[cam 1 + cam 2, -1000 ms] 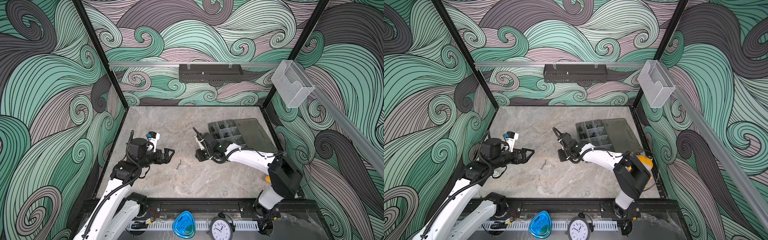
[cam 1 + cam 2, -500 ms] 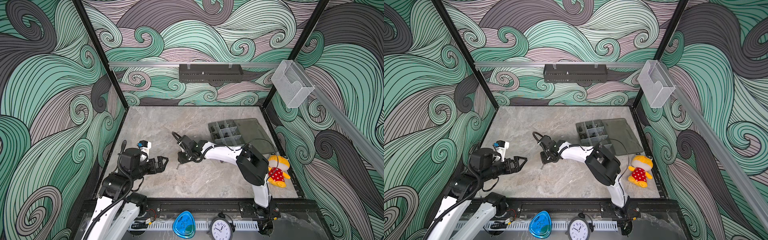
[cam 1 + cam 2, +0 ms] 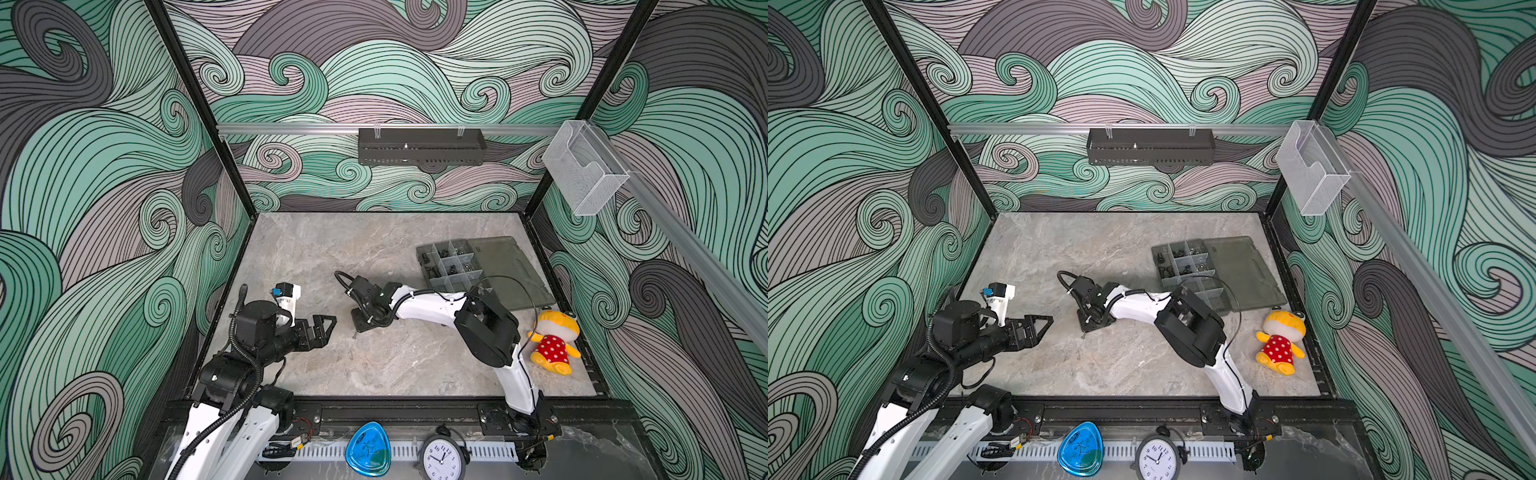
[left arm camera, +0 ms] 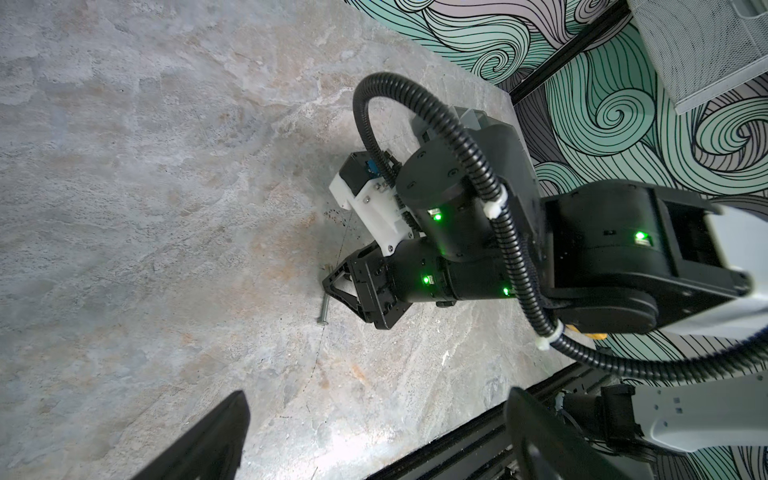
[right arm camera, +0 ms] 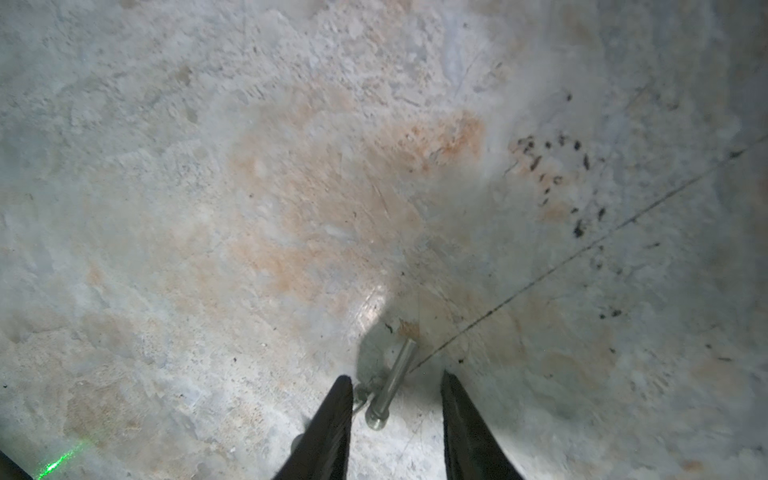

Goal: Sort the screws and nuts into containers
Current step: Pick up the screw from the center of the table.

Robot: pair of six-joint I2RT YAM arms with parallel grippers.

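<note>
A thin silver screw [image 5: 390, 384] lies flat on the marble table [image 3: 374, 365], also seen in the left wrist view [image 4: 323, 309]. My right gripper [image 5: 397, 378] is low over it and open, one black finger on each side of the shaft, neither pressing it; in both top views it stands mid-table [image 3: 360, 326] [image 3: 1087, 326]. My left gripper [image 3: 328, 324] [image 4: 374, 415] hovers open and empty to its left. The containers are compartments of a smoky-grey organiser box [image 3: 451, 266] [image 3: 1185, 266] at the back right, with small dark nuts and screws in several of them.
The box's flat lid [image 3: 507, 270] lies open on the table's right side. A yellow and red plush doll [image 3: 555, 340] sits front right beside the right arm. A black wall tray [image 3: 419, 145] and a clear holder [image 3: 582, 174] hang above the table.
My right gripper has swung left from beside the organiser box to the screw in mid-table, uncovering the doll. My left gripper has drawn back toward the front left.
</note>
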